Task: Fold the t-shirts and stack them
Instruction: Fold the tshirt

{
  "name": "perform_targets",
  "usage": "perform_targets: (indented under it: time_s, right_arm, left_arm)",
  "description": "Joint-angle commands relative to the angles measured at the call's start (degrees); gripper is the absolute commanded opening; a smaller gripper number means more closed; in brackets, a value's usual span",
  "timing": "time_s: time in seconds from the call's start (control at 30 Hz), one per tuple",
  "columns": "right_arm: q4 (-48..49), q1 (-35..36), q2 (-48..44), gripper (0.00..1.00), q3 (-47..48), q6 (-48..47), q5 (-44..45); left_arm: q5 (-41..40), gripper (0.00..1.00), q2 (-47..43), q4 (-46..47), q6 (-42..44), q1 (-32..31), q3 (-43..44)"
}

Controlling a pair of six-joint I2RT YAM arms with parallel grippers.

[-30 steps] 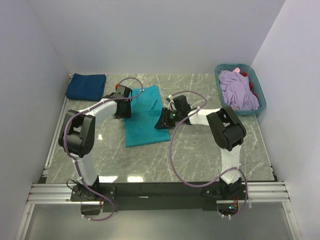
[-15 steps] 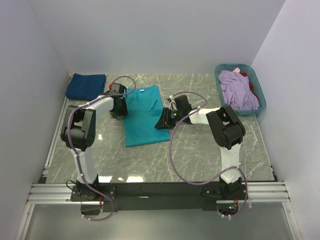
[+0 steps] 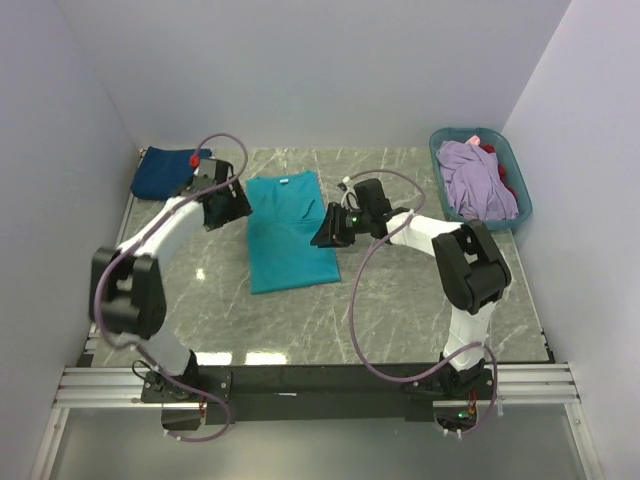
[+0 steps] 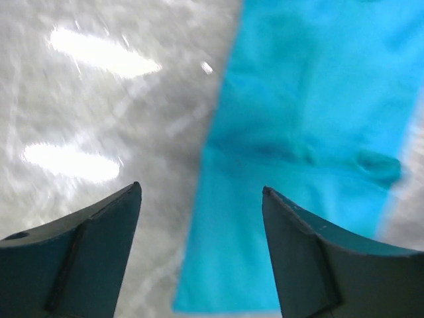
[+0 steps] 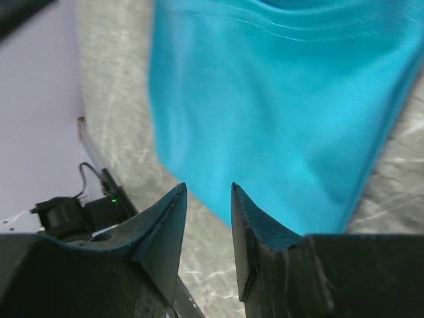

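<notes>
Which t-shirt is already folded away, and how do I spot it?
Go to the table's far left corner, near the wall. The navy t-shirt lies there, a small folded block. It is dark and compact, unlike the teal t-shirt laid out mid-table or the lavender one heaped in the basket.

A flat grey stone-look table top with thin pale veins [image 3: 400,320] sits between plain white walls [image 3: 320,70] at the back and both sides, a silver metal rail [image 3: 110,385] runs along its near edge, and bright white light spots [image 4: 103,61] shine on it.
</notes>
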Motion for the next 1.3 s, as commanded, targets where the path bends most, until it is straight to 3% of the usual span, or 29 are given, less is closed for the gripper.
perform_targets:
  time_s: [0.0,0.23,0.47,0.73,1.03,1.27]
  right_arm:
    - [2.13,-0.13,-2.69,0.4,-1.24,1.28,-1.81]
    - [5.31,-0.22,-1.46,0.39,-4.05,3.67,-4.63]
    - [4.17,-1.88,2.93,0.36,-6.43,5.5,-4.99]
    - [3.28,-5.32,5.76,0.34,-9.24,7.89,-4.72]
    - [6.27,-3.31,-3.73,0.34,-11.26,8.15,-9.36]
    - [7.86,-2.77,-1.46,0.34,-15.3,10.26,-8.42]
  left_arm:
    - [6.08,0.78,-9.48,1.66,-6.31,-1.93,-7.31]
    - [23.75,0.63,-13.91,16.77,-13.61,-4.05,-23.92]
    - [21.32,0.45,-7.24,23.74,-13.53,-2.39,-24.74]
    - [20.51,0.47,-4.15,19.09,-14.76,0.95,-26.15]
    - [16.9,0.64,-16.01,6.69,-10.19,-0.79,-22.28]
    - [20.15,0.58,-18.14,9.32,-12.91,-3.87,-30.0]
